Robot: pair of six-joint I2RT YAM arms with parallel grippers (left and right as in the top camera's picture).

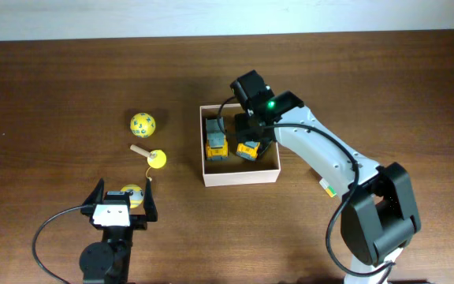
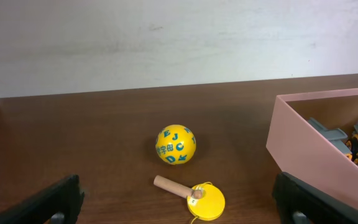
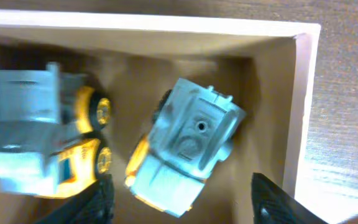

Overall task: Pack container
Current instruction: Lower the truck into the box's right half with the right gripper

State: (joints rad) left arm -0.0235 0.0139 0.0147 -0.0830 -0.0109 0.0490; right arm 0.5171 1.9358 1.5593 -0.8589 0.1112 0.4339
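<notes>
One container (image 1: 241, 177) directly below the right end effector (image 3: 185, 198)

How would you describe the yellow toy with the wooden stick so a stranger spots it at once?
Start at the white-walled container and look left, where three yellow toys lie. The stick toy is the middle one, between the far ball and the near ball. It alone has a wooden stick poking from a round yellow head.

Matt cardboard container (image 1: 239, 178), smooth wooden table (image 1: 53, 87)
</notes>
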